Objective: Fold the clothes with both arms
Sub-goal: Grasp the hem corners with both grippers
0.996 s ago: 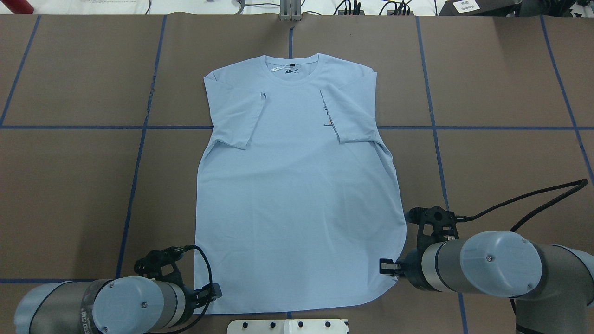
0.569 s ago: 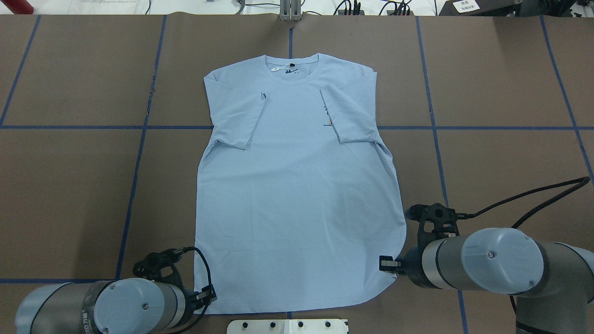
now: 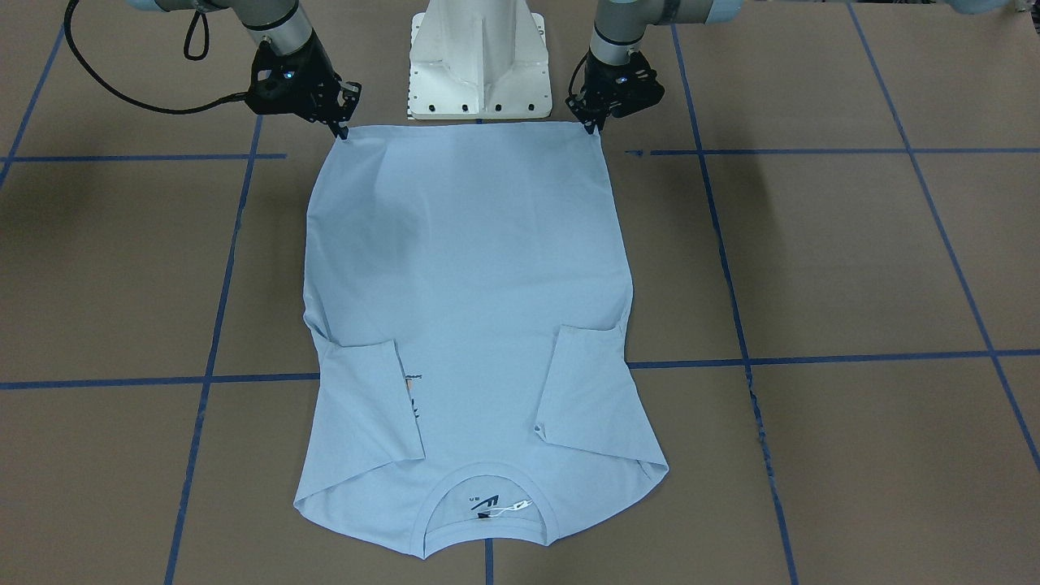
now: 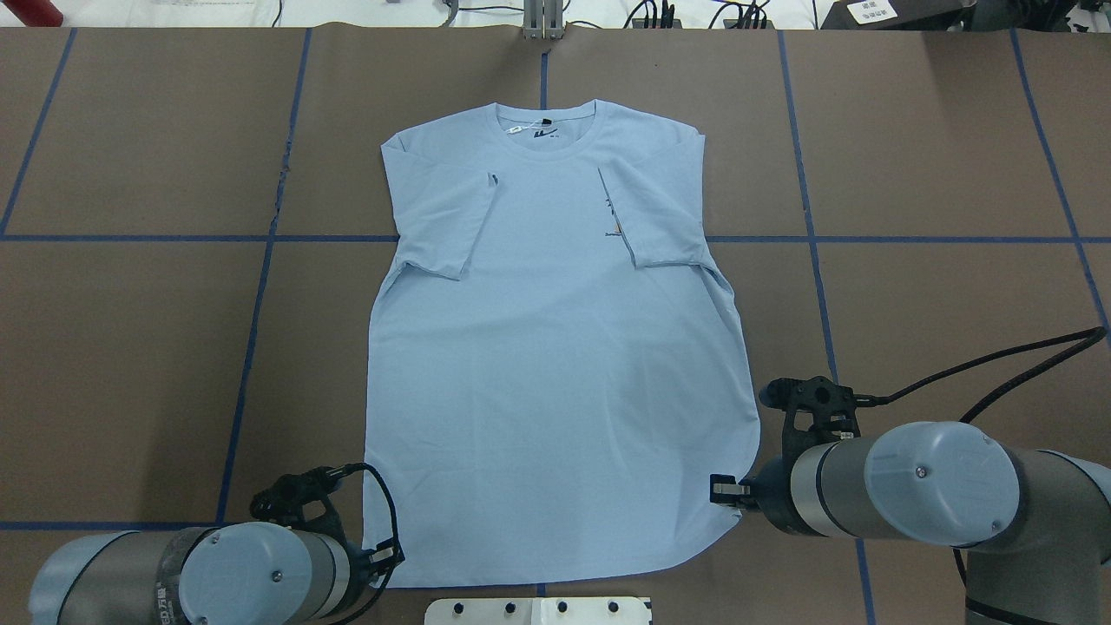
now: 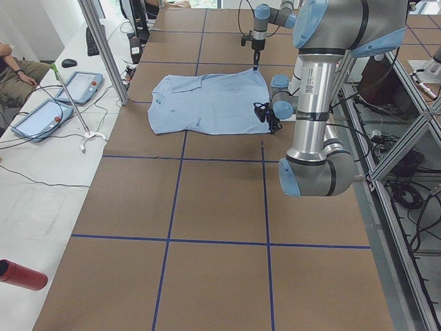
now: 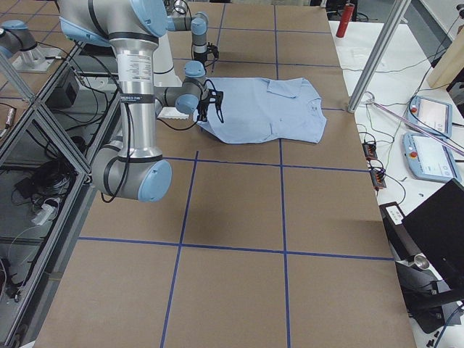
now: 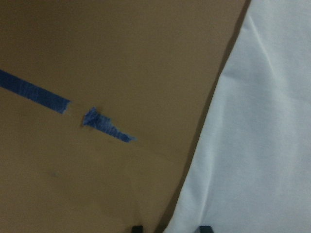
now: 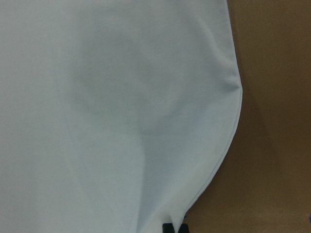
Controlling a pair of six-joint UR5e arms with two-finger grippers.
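Observation:
The light blue T-shirt (image 4: pixel 555 365) lies flat on the brown table, collar at the far side and both sleeves folded inward; it also shows in the front view (image 3: pixel 471 268). My left gripper (image 4: pixel 386 555) is at the near left hem corner. In the left wrist view its fingertips (image 7: pixel 137 227) stand apart, open, with the shirt's edge (image 7: pixel 262 145) between them. My right gripper (image 4: pixel 722 490) is at the near right hem corner. In the right wrist view (image 8: pixel 175 228) its tips are close together, shut on the hem, and the cloth (image 8: pixel 121 97) creases toward them.
The white pedestal base (image 4: pixel 538 610) stands just behind the hem. Blue tape lines (image 4: pixel 252 347) cross the brown table. A metal post (image 4: pixel 542 22) and cables are at the far edge, and a red cylinder (image 4: pixel 30 13) lies at the far left corner.
My left gripper has partly closed at the hem corner. My right arm has shifted only slightly. The shirt lies as before.

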